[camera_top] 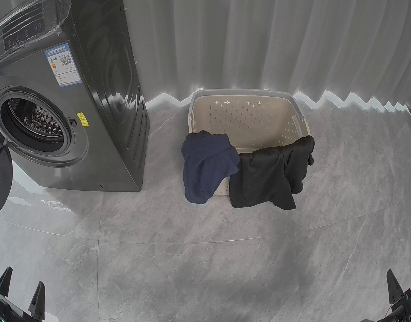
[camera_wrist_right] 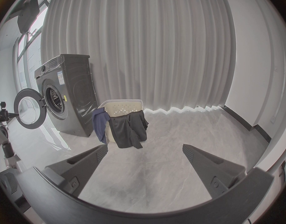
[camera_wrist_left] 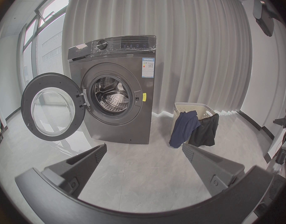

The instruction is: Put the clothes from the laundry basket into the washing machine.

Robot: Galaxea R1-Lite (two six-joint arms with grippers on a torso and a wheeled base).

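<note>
Left tool [camera_wrist_left: 143, 147], right tool [camera_wrist_right: 143, 147]: wide, empty. Blue shirt [camera_top: 207, 164] draped over basket [camera_top: 248, 93] rim: probably best pinched at a bunched fold.

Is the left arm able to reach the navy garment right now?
Probably not yet: bare floor leaves the way free, but the open left gripper sits far from the navy garment draped over the laundry basket.

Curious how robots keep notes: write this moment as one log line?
washing machine door: open | navy garment, black garment: draped over laundry basket | left gripper: open, empty | right gripper: open, empty
</note>
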